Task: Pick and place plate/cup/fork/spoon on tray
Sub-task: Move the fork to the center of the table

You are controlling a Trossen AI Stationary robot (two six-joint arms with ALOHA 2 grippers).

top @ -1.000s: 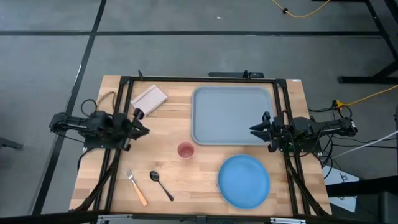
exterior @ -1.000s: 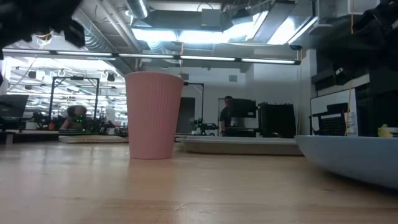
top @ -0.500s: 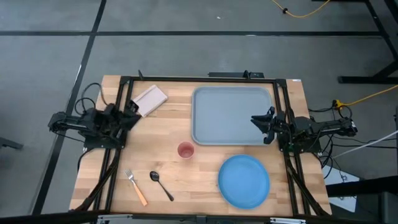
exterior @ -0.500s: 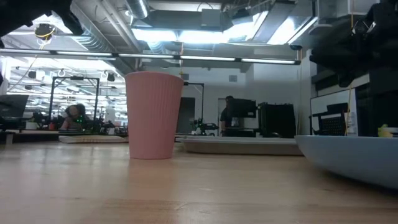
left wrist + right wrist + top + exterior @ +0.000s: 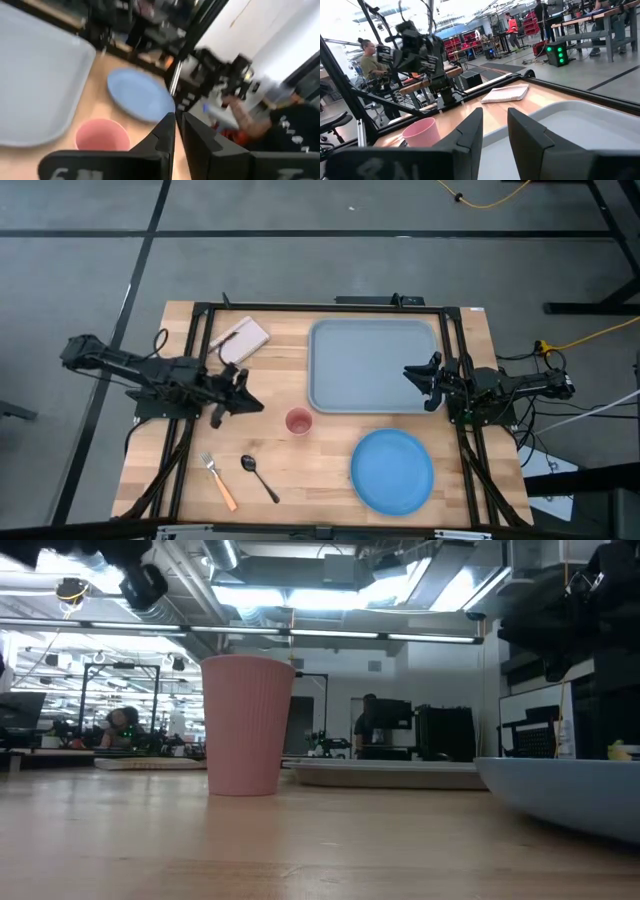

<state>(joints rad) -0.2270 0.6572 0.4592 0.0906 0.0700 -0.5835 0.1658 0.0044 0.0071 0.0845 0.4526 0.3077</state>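
While left gripper (image 5: pixel 251 401) hangs over bare wood just left of cup (image 5: pixel 298 421), fingers (image 5: pixel 162 131) nearly together, narrow gap, holding nothing; right gripper (image 5: pixel 410 372) at tray's right rim, fingers slightly apart, empty
Tray (image 5: pixel 335 370): upper centre of table, nothing on it
Cup: upright, just below tray's lower left corner
Plate (image 5: pixel 392 471): below tray, lower right
Fork (image 5: pixel 218 481), spoon (image 5: pixel 259 477): lower left, side by side, apart
Pale flat rectangle (image 5: pixel 240 340): upper left
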